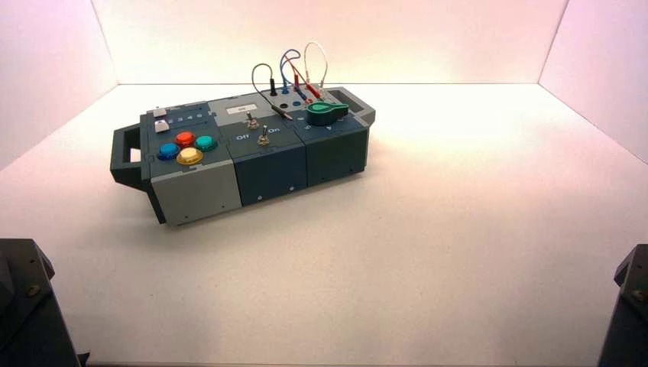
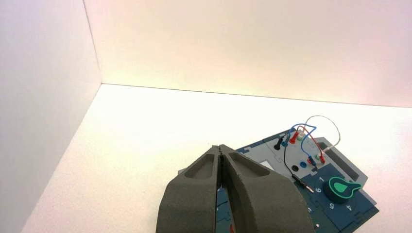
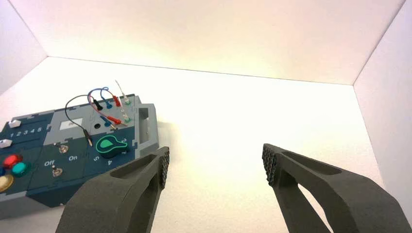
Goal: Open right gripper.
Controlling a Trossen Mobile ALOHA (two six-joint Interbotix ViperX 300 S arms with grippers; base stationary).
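My right gripper [image 3: 216, 165] is open wide and empty, its fingers well apart over bare white table to the right of the box. My left gripper [image 2: 221, 149] is shut and empty, held back from the box. In the high view only the arm bases show at the bottom left corner [image 1: 27, 306] and bottom right corner [image 1: 630, 306]. The box [image 1: 244, 172] stands left of centre, turned slightly. It carries coloured round buttons [image 1: 186, 147], two toggle switches [image 1: 262, 138], a green knob [image 1: 327, 112] and looped wires [image 1: 294, 73].
White walls enclose the table on the left, back and right. The box has a dark handle [image 1: 126, 157] at its left end. The white tabletop [image 1: 458, 206] stretches to the right of and in front of the box.
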